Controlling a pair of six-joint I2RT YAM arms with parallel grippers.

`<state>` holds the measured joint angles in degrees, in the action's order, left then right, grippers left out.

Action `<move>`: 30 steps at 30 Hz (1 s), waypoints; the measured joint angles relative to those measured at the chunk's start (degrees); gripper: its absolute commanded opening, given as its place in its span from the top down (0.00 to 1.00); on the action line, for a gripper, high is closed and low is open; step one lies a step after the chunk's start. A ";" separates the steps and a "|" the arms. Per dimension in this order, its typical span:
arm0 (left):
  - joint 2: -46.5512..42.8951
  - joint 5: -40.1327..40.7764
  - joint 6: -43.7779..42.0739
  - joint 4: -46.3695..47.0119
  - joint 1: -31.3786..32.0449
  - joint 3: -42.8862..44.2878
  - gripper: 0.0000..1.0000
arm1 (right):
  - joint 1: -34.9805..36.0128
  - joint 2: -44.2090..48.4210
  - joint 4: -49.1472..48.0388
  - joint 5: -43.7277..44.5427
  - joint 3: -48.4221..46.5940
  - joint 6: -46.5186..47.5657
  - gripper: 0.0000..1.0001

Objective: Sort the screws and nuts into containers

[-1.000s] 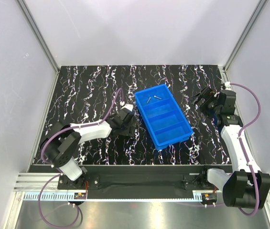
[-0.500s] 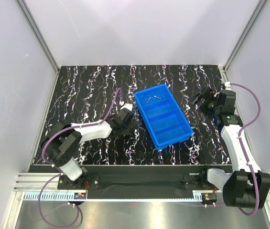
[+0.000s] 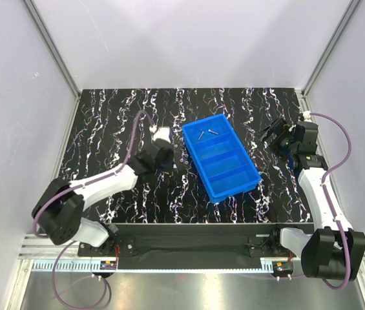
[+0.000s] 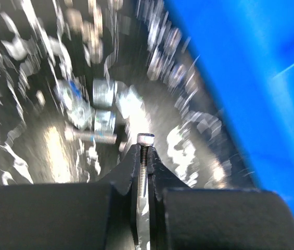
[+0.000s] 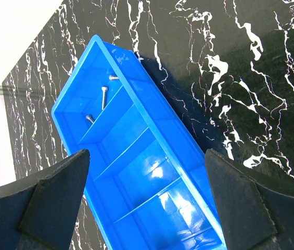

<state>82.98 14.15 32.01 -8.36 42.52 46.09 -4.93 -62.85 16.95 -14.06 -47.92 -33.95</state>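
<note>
Black marbled table [image 3: 104,116]: left end effector [image 4: 144,156] grasping screw [image 4: 145,139] beside blue tray [image 3: 197,163], nuts [image 4: 104,91] nearby; right end effector [image 3: 269,133] released.

Bright blue rectangular tray [image 3: 224,161], lying slantwise on a black marbled table [image 3: 117,116], split by cross walls into compartments. Three slender silver screws [image 5: 104,97] lie flat in its end compartment. Outside the tray's long wall, a held screw [image 4: 145,139] is clamped lengthwise in the closed left pincer [image 4: 143,156], head poking past the tips. Close by on the table lie a loose screw [image 4: 92,136] and two stubby nuts [image 4: 104,91], blurred.
</note>
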 measured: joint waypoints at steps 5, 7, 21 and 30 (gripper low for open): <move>-1.36 1.27 -2.38 3.45 -2.78 9.55 0.99 | 0.00 0.00 0.00 0.04 0.00 -0.24 0.00; 1.22 1.25 -4.22 5.70 -3.37 14.78 0.99 | 0.00 0.00 0.00 0.07 0.00 -0.24 0.00; 28.72 -7.37 -13.46 10.43 -3.54 38.21 0.97 | 0.00 0.00 1.11 2.97 -0.02 -0.15 0.00; 29.44 -8.87 -16.94 9.53 -3.78 38.12 0.36 | 0.00 0.00 1.79 4.13 -0.02 -0.15 0.00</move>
<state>112.42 5.28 15.07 1.17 38.74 84.20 -4.93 -62.85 18.74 -9.93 -47.94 -34.11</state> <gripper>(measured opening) 0.520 0.994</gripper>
